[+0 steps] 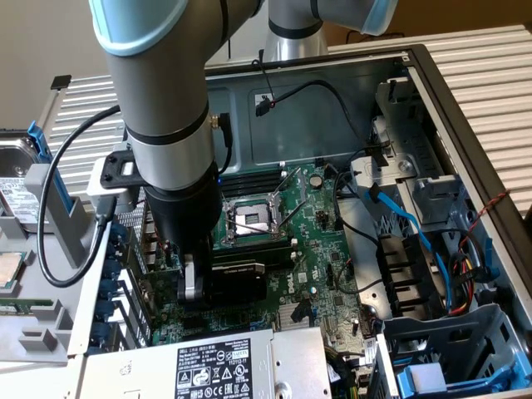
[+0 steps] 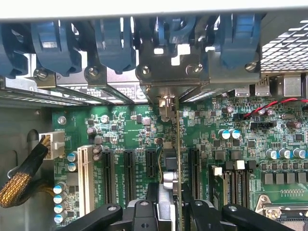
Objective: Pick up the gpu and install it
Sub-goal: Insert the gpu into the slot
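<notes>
Setting: open computer case [image 1: 465,108] with green motherboard [image 2: 120,130] inside.
Gripper [image 2: 166,211]: clamped on the gpu [image 2: 172,159], held edge-on.
Position: gpu apparently seated over an expansion slot [image 2: 150,168].

A plain beige wall [image 1: 41,41] rises behind a ribbed light-grey surface [image 1: 490,100] in even light.
</notes>
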Tool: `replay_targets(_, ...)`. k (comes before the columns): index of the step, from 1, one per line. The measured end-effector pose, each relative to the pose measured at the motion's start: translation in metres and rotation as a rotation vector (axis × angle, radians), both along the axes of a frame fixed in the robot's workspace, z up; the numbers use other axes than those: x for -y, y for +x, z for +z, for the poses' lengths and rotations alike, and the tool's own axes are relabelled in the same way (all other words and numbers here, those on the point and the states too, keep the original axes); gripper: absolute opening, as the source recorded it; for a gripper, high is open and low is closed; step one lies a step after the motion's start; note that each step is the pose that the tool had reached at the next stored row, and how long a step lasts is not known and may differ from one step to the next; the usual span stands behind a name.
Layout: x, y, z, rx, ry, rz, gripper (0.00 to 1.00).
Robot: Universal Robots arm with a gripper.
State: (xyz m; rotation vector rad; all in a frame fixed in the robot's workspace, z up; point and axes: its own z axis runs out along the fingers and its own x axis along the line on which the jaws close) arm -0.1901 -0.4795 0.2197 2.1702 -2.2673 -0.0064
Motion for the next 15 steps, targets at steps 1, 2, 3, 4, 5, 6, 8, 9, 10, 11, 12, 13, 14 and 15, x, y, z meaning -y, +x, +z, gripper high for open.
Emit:
replay_targets(1, 0.0, 0.0, 0.0, 0.0, 0.0, 0.0, 0.29)
replay_targets(2, 0.0, 0.0, 0.0, 0.0, 0.0, 0.0, 0.29)
replay_targets(3, 0.0, 0.0, 0.0, 0.0, 0.0, 0.0, 0.29)
replay_targets(4, 0.0, 0.0, 0.0, 0.0, 0.0, 0.0, 0.29)
replay_targets(5, 0.0, 0.0, 0.0, 0.0, 0.0, 0.0, 0.29)
replay_targets(6, 0.0, 0.0, 0.0, 0.0, 0.0, 0.0, 0.29)
replay_targets(8, 0.0, 0.0, 0.0, 0.0, -0.0001, 0.0, 0.29)
replay_targets(9, 0.0, 0.0, 0.0, 0.0001, 0.0, 0.0, 0.29)
replay_targets(10, 0.0, 0.0, 0.0, 0.0, -0.0001, 0.0, 0.29)
replay_targets(11, 0.0, 0.0, 0.0, 0.0001, 0.0, 0.0, 0.29)
replay_targets(12, -0.0002, 0.0002, -0.001, 0.0019, 0.0019, 0.0, 0.3)
replay_targets(13, -0.0002, 0.0001, -0.001, 0.0013, 0.0016, 0.0, 0.3)
replay_targets(14, -0.0001, 0.0001, -0.0004, 0.0006, 0.0007, 0.0, 0.36)
replay_targets(15, 0.0, 0.0, 0.0, 0.0, -0.0001, 0.0, 0.36)
